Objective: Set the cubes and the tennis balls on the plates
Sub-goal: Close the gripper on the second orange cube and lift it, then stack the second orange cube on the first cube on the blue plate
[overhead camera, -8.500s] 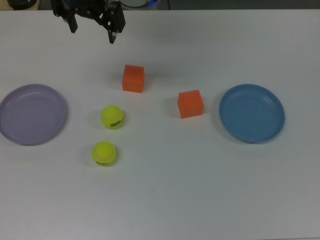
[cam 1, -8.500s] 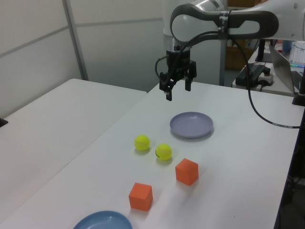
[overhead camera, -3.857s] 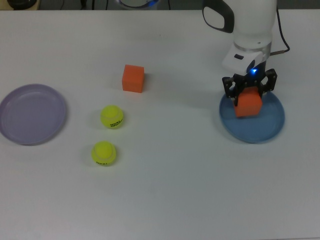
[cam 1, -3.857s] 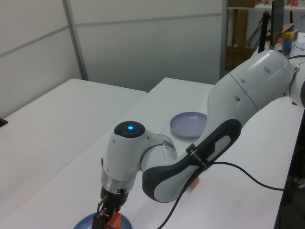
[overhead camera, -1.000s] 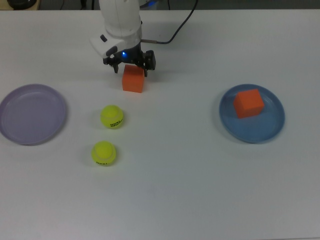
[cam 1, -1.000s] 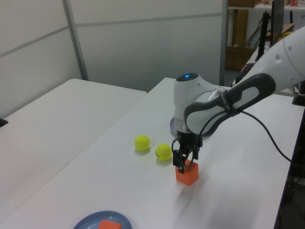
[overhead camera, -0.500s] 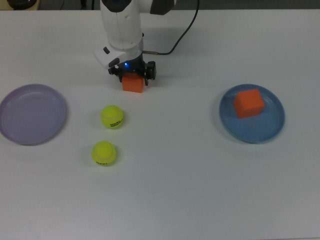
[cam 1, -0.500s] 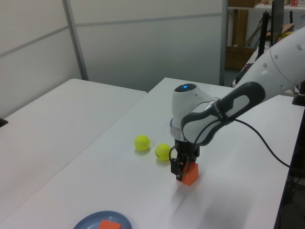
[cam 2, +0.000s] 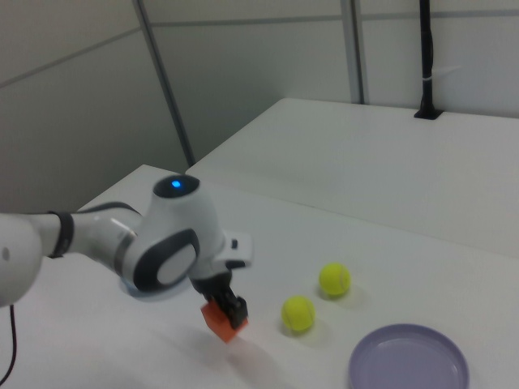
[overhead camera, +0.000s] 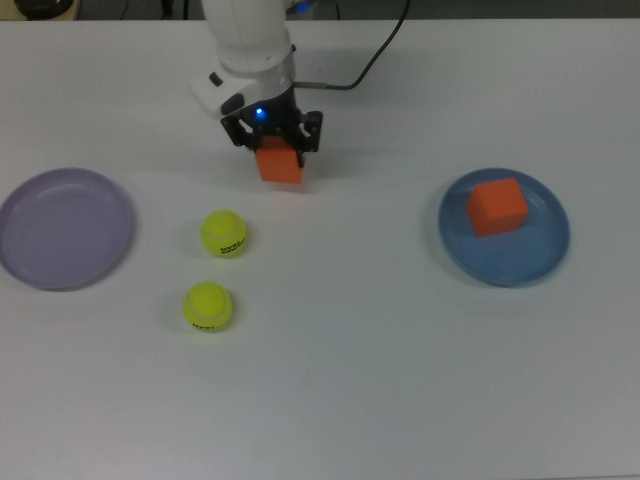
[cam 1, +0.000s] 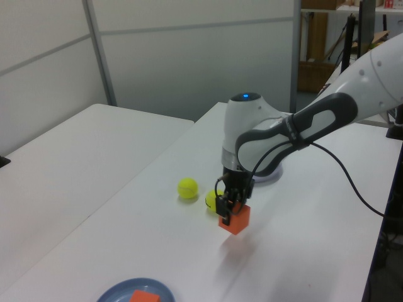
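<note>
Top view, starting nearest the camera: two tennis balls sit loose on the table, one [overhead camera: 208, 306] toward the bottom edge and the other [overhead camera: 225, 233] just above it, neither touching anything. Beyond them is my gripper [overhead camera: 272, 135], clamped on the second orange cube [overhead camera: 279, 164]. The cube sits directly between my fingers and hangs below them, one finger on each of two opposite faces. In the left view the cube [cam 1: 234, 218] is clear of the table with its shadow below it, so I judge it lifted, not resting.

What the coming move turns on is which plate to aim for. In the top view's frame the lavender plate [overhead camera: 25, 263] lies well off to the left of my fingers and is bare. The blue plate [overhead camera: 544, 263] lies about as far off to the right and already holds the first cube [overhead camera: 497, 206], which sits a little above the plate's middle with open rim around it. From here neither is clearly nearer, so I'd expect a sideways carry along the table either way.

In the right view my cube [cam 2: 224, 318] hangs tilted, one corner lowest, so I judge it may settle unevenly when I let go.
</note>
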Tool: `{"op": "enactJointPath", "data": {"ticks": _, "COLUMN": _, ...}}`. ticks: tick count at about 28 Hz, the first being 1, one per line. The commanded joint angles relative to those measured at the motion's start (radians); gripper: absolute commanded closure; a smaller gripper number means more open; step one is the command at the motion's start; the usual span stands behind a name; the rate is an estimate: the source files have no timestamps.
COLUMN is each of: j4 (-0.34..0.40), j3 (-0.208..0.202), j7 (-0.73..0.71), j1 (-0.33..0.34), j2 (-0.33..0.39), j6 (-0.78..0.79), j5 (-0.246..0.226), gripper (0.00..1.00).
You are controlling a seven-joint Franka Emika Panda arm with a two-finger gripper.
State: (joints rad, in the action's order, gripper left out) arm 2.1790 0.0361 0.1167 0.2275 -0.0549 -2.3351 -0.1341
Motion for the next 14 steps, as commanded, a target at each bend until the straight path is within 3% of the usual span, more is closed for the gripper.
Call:
{"op": "enactJointPath", "data": {"ticks": 1, "j4": -0.071, "j3": 0.071, "j7": 0.044, "j1": 0.009, "j2": 0.023, "j6": 0.054, "j5": -0.027, "gripper": 1.00}}
{"op": "enactJointPath", "data": {"ticks": 2, "j4": -0.097, "j3": 0.102, "j7": 0.070, "j1": 0.013, "j2": 0.021, "j6": 0.054, "j5": -0.027, "gripper": 1.00}}
{"op": "enactJointPath", "data": {"ticks": 4, "j4": -0.132, "j3": 0.122, "j7": 0.093, "j1": 0.024, "j2": 0.014, "j6": 0.054, "j5": -0.027, "gripper": 1.00}}
{"op": "enactJointPath", "data": {"ticks": 10, "j4": -0.234, "j3": 0.156, "j7": 0.150, "j1": 0.072, "j2": -0.019, "j6": 0.053, "j5": -0.022, "gripper": 1.00}}
{"op": "enactJointPath", "data": {"ticks": 14, "j4": -0.327, "j3": 0.173, "j7": 0.227, "j1": 0.104, "j2": -0.101, "j6": 0.054, "j5": -0.002, "gripper": 1.00}}
